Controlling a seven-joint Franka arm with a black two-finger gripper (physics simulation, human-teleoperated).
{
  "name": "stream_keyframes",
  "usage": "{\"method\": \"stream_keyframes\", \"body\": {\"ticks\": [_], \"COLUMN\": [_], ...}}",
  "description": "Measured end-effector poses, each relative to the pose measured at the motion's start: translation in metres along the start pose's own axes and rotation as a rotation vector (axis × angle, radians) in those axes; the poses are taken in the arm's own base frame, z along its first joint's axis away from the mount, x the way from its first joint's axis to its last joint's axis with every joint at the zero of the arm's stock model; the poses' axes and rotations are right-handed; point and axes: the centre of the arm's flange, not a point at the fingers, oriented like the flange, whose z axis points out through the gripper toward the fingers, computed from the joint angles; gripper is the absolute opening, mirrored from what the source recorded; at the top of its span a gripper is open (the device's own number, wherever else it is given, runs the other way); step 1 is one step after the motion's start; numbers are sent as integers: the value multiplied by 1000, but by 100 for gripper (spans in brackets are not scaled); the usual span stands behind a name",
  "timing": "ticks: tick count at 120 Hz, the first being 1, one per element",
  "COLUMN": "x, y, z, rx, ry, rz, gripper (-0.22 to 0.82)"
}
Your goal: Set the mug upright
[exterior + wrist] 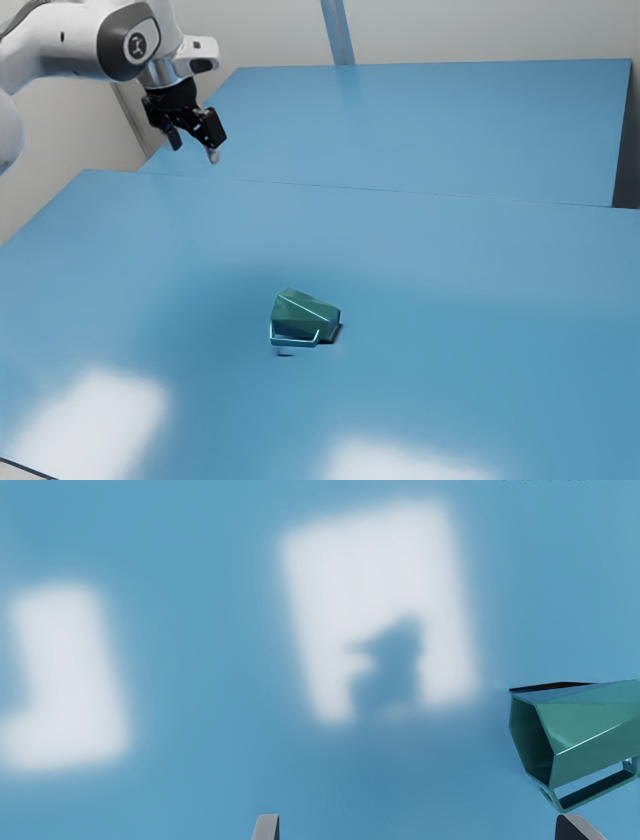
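In the exterior view my gripper [194, 152] hangs in the air over the table's far left part, well away from the mug. A green faceted mug [304, 314] lies on its side on the blue table, its handle toward the camera. In the wrist view the gripper [417, 827] stands open, its two fingertips wide apart with nothing between them. There the mug [585, 730] shows its dark open mouth and its angular handle, above one fingertip; part of it is cut off by the view's edge.
The blue table [480, 260] spreads around the mug, with bright light patches and a soft shadow on it. Behind it stands another blue surface [430, 125], with pale walls beyond.
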Motion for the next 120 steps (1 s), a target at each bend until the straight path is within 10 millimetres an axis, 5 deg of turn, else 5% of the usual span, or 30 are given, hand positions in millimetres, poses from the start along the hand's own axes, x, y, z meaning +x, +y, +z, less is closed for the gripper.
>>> {"method": "stream_keyframes", "body": {"ticks": [29, 46, 58, 72, 120], "x": [-15, -64, -99, -131, -143], "y": [-4, -4, -34, -44, -52], "z": [2, 31, 55, 85, 177], "rx": [-64, -171, -254, -317, -521], "ry": [24, 47, 95, 159, 357], "rz": [-71, -154, -286, -369, -403], "gripper": [60, 60, 60, 60, 60]}}
